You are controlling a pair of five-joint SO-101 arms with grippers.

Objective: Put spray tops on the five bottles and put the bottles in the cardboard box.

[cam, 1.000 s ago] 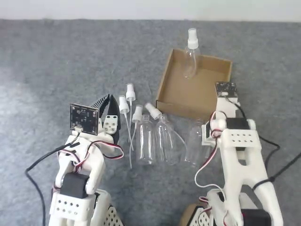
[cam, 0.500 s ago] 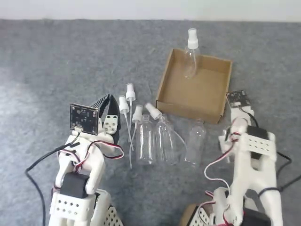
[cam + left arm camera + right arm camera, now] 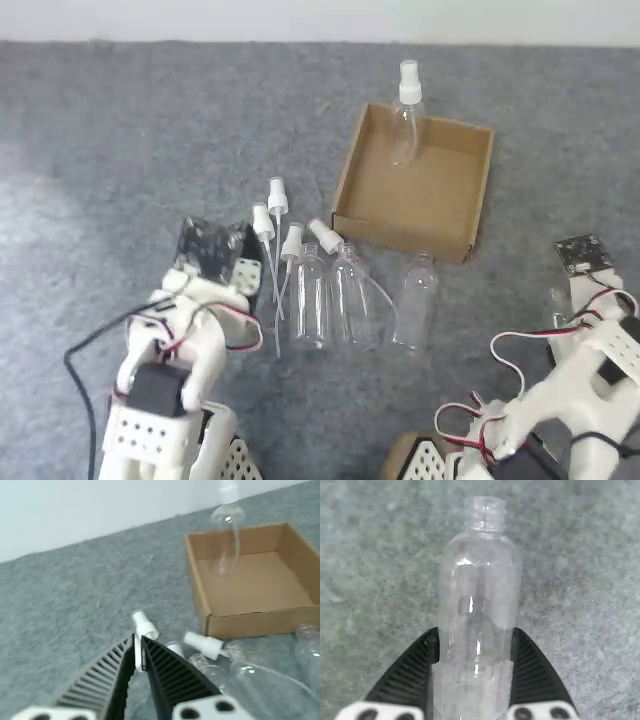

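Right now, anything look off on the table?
Nothing spilled or broken. Untidy, though: three open bottles lie on their sides by the cardboard box, four loose spray tops scattered at their necks. The right gripper holds a fourth bottle, uncapped, far from those tops. One capped bottle is in the box.
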